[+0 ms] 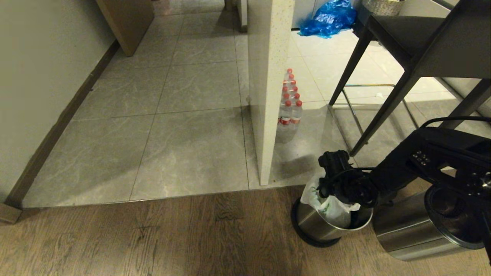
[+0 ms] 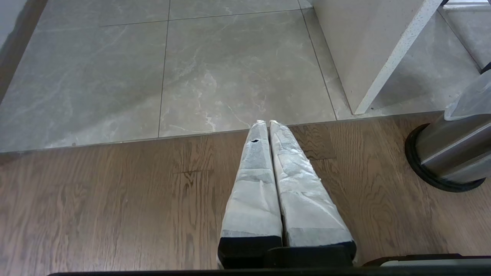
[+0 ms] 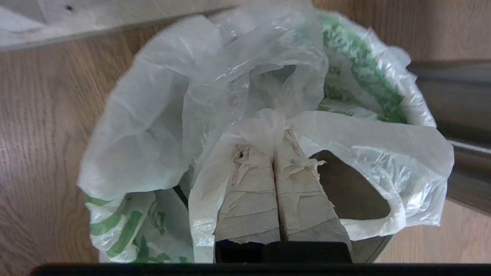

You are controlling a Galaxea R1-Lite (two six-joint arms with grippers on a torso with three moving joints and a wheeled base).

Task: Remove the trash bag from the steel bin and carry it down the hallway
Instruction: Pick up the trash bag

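Left gripper [image 2: 268,124] with tape-wrapped fingers [image 2: 253,180] pressed together, hanging over the brown wood-plank floor [image 2: 115,207], tips at the seam with the grey marbled tiles [image 2: 215,65], steel bin [image 2: 452,149] with trash bag [image 2: 472,97] at the edge, speckled white panel [image 2: 368,50] beyond.

No text, brand, number or sign is legible in any view. The trash bag [image 3: 245,115] carries green printing, but its shapes are crumpled and form no readable characters. The water bottles [image 1: 290,109] bear red-and-white label bands; any lettering on them is too small to read.
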